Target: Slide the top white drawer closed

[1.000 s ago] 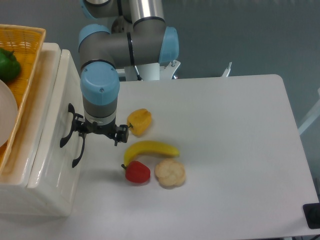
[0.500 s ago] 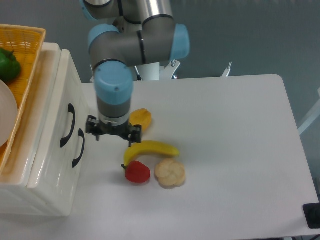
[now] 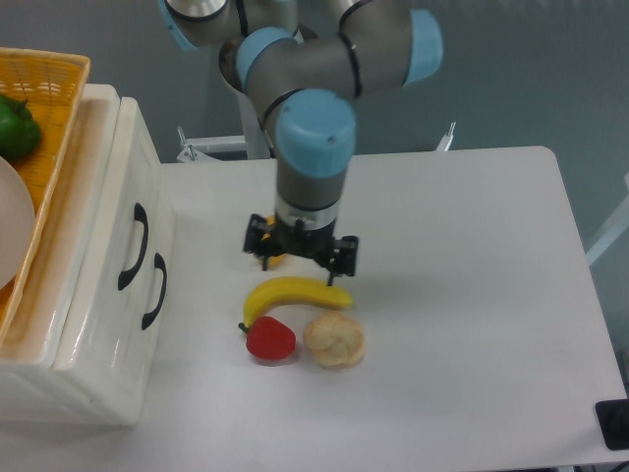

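Drawer-wise, we saw the top white drawer (image 3: 118, 221) glossy cream, black curved handle (image 3: 131, 247) on front; pincer (image 3: 301, 252) hung above the table (image 3: 462, 295), spread wide open.

We see an arm (image 3: 314, 128) of stout grey cylindrical segments, its joints capped in glossy light blue. A silver ring bands the wrist above a small black gripper (image 3: 301, 248) with stubby black jaws.
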Motion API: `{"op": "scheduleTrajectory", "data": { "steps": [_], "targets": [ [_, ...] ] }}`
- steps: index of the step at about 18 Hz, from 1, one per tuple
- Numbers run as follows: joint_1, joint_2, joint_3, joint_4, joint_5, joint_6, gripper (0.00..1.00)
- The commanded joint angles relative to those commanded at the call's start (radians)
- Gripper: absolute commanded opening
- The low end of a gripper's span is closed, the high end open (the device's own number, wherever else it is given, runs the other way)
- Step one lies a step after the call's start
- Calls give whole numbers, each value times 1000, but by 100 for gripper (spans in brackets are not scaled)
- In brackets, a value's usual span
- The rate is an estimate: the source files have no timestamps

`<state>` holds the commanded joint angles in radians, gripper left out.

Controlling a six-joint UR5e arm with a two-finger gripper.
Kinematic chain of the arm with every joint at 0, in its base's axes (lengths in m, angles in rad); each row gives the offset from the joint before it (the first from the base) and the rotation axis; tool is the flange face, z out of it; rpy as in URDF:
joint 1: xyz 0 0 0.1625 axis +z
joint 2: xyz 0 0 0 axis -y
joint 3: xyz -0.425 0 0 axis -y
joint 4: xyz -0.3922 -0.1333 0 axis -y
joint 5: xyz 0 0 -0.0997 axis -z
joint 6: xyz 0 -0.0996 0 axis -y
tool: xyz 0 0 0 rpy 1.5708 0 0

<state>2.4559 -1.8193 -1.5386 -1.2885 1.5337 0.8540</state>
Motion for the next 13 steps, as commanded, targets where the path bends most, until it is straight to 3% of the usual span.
{"op": "scheduleTrajectory", "data": {
  "steps": [4, 6, 10, 13],
  "targets": [
    [61, 3, -6, -14, 71, 59, 100],
    [93, 31, -8, -38, 78, 92, 100],
    [153, 72, -23, -74, 95, 314, 100],
    [218, 115, -41, -96, 92, 401, 100]
  ]
}}
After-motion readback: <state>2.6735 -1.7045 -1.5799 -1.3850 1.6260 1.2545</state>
